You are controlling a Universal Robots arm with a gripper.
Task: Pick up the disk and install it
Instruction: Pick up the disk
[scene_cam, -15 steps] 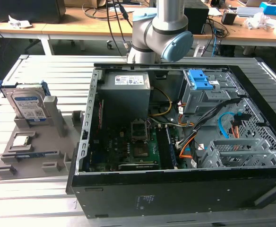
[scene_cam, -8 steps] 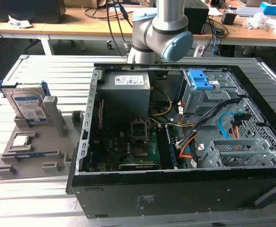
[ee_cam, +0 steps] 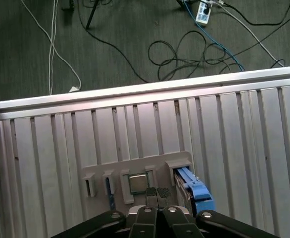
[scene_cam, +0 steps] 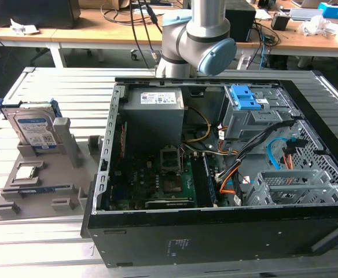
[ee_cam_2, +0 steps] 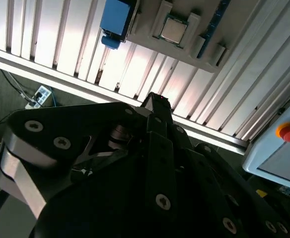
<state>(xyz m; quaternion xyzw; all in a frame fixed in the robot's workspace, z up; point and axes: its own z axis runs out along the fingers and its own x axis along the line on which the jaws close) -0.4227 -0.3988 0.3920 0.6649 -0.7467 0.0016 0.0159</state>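
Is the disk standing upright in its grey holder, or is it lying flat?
Upright. In the exterior view the disk stands on edge in a slot of the grey holder, its label side showing.

disk point(scene_cam: 35, 127) upright in holder point(scene_cam: 41, 186) on table point(scene_cam: 53, 87), computer case point(scene_cam: 215, 243) to exterior view's right
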